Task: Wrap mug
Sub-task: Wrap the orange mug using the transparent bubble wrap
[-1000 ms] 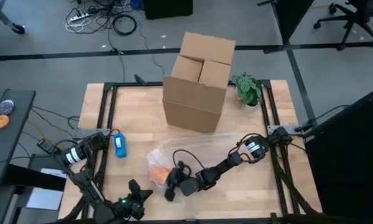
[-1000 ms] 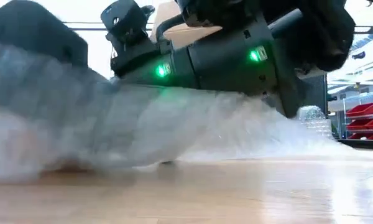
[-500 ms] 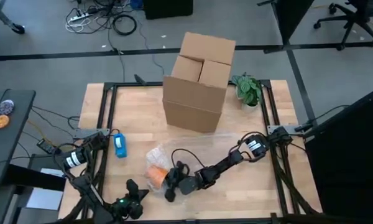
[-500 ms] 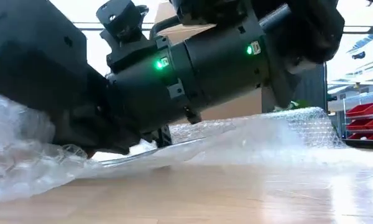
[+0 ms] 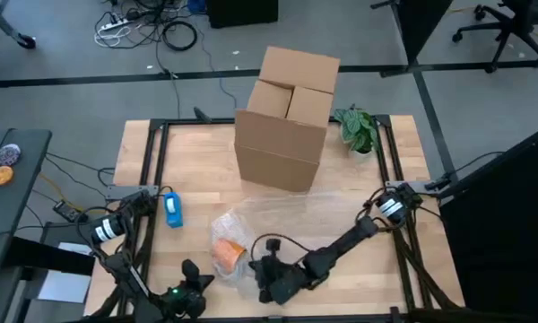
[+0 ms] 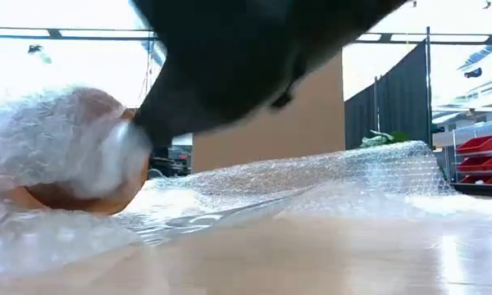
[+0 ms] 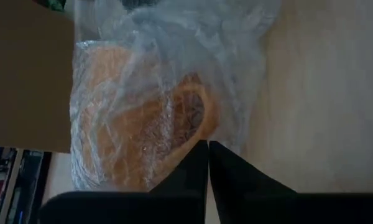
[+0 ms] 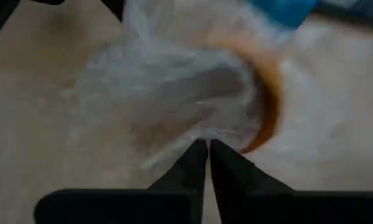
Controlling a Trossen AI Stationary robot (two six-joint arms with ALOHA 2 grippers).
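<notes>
Orange mug [image 5: 227,255] lying on its side, part-covered by clear bubble wrap [image 5: 278,213], sheet spreading toward two o'clock, mug near the table's six o'clock edge

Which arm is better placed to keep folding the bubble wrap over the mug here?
Right. The right gripper is shut on the bubble wrap beside the orange mug. The left gripper is shut too, near the mug, but whether it holds wrap is unclear.

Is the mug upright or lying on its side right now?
On its side. The orange mug lies in the bubble wrap, its round mouth facing sideways in both wrist views.
</notes>
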